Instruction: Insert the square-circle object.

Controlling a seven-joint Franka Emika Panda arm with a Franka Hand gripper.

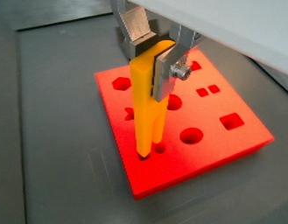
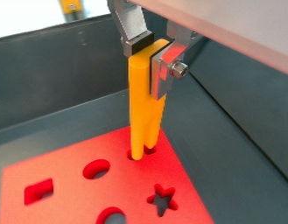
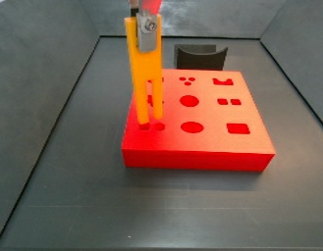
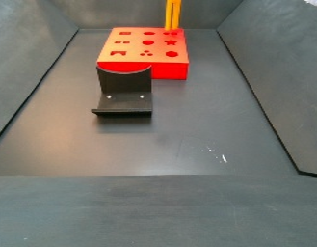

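The square-circle object (image 1: 147,101) is a long orange-yellow bar held upright over the red block (image 1: 212,112). Its forked lower end is just above holes near one corner of the block, as both wrist views show (image 2: 143,109). My gripper (image 1: 151,54) is shut on the bar's top end, with a silver finger on each side (image 2: 150,54). In a side view the bar (image 3: 144,83) is over the block's (image 3: 210,139) near-left part with the gripper (image 3: 146,27) above. In a side view the bar (image 4: 172,13) is over the far corner of the block (image 4: 132,55).
The dark grey curved holder (image 3: 200,56) stands on the floor just off one end of the block, also seen in a side view (image 4: 123,96). Grey bin walls (image 3: 72,88) rise around the dark floor. The block has several other shaped holes.
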